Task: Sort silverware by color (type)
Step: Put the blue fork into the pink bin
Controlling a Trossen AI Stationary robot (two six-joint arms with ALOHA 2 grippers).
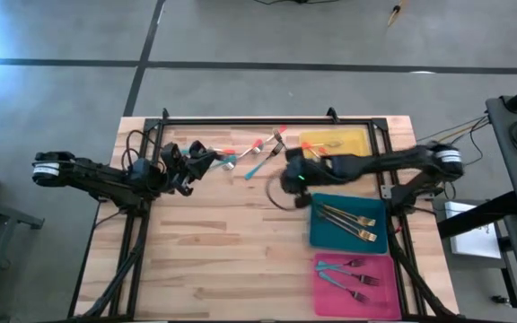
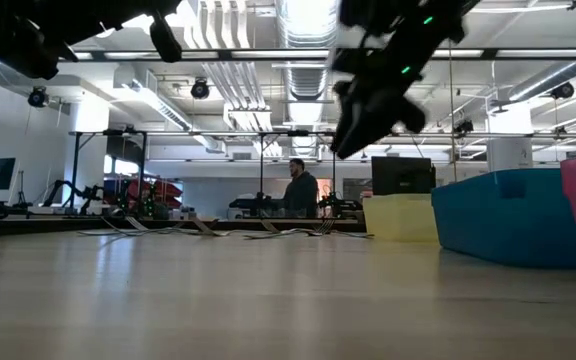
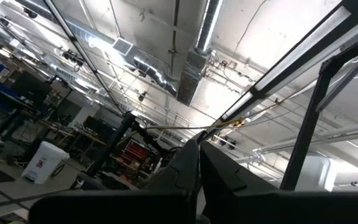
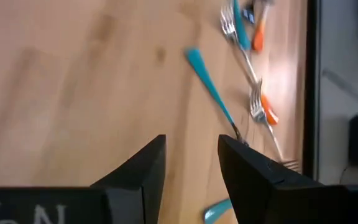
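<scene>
Wooden table (image 1: 223,242) seen from above, with loose silverware (image 1: 258,151) scattered near its far edge (red-orange and teal handles). Right gripper (image 4: 191,163) hovers just beside this scatter, fingers parted and empty, a teal-handled fork (image 4: 211,93) lying ahead of them. Left gripper (image 1: 185,169) sits near the far-left part of the table, fingers pressed together. Gold forks lie in the teal tray (image 1: 323,235); teal-handled ones in the pink tray (image 1: 330,301).

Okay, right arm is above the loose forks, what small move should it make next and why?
Probably lower the right gripper onto the blue-handled fork just ahead of it. Its jaws are open and empty, the fork lies apart from the orange-handled ones, and the pink tray already holds blue-handled forks.
</scene>
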